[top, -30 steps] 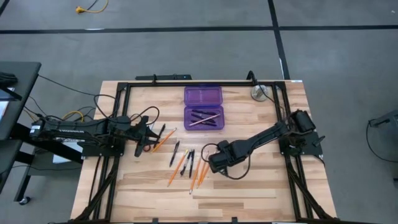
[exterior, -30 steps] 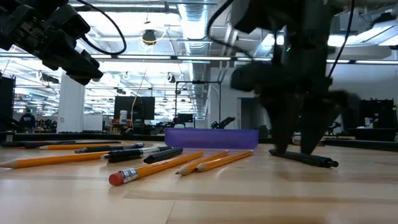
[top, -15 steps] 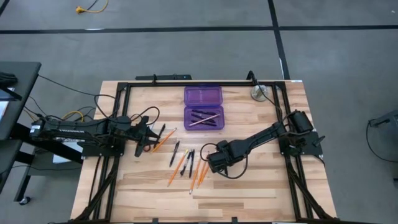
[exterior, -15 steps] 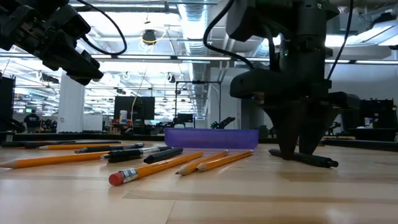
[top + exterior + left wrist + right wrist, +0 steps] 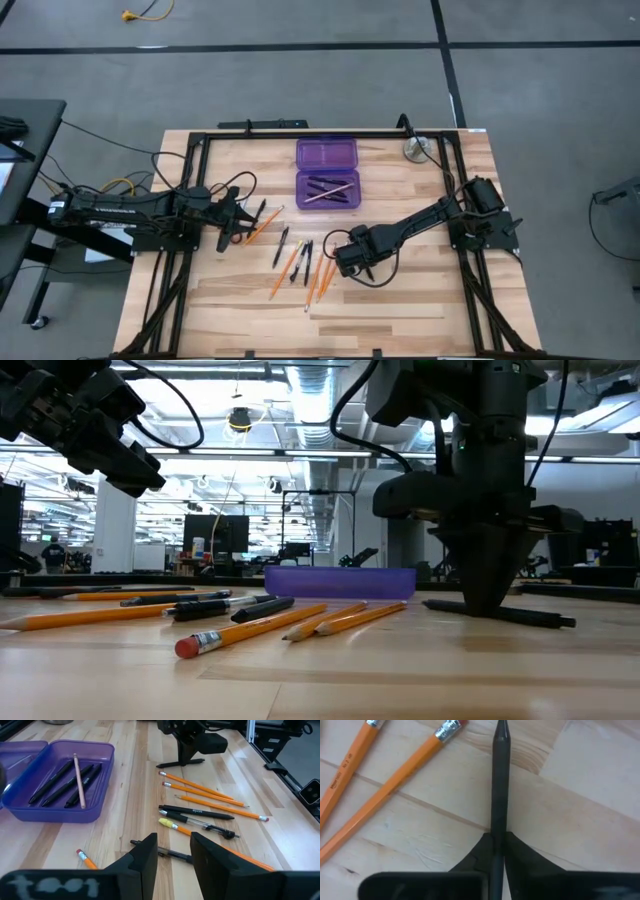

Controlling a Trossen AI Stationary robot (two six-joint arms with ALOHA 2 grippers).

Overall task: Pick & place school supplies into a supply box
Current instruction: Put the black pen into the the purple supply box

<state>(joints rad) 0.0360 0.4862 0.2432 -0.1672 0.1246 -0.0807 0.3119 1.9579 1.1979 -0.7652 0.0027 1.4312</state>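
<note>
School supplies lie spread on the pale wooden table [image 5: 400, 290] in front of the translucent purple plastic supply box [image 5: 327, 172], which stands open at the far middle of the table. In the near half of the box we see several thin black pens [image 5: 60, 779] and one pale pencil [image 5: 78, 773] lying across them. Between the two arms, a group of thin orange pencils [image 5: 322, 278] and more black pens [image 5: 305, 258] rest flat on the wood, close together and mostly parallel. The right claw [image 5: 499, 842] is down at the table, just beside this group on its right side, and its two dark fingers are clenched on one thin black pen [image 5: 500, 785]; in the right wrist view the pen runs straight out between the fingertips, with two orange pencils near it. In the low view this pen [image 5: 500, 612] lies nearly level, very near the table surface under the claw, and we cannot tell if it touches the wood. The left claw [image 5: 172, 851] hangs above the left part of the table with its fingers parted and nothing between them; one orange pencil [image 5: 262, 222] and a black pen lie just beside it. A round silver metal object [image 5: 415, 150] sits at the far right corner.
</note>
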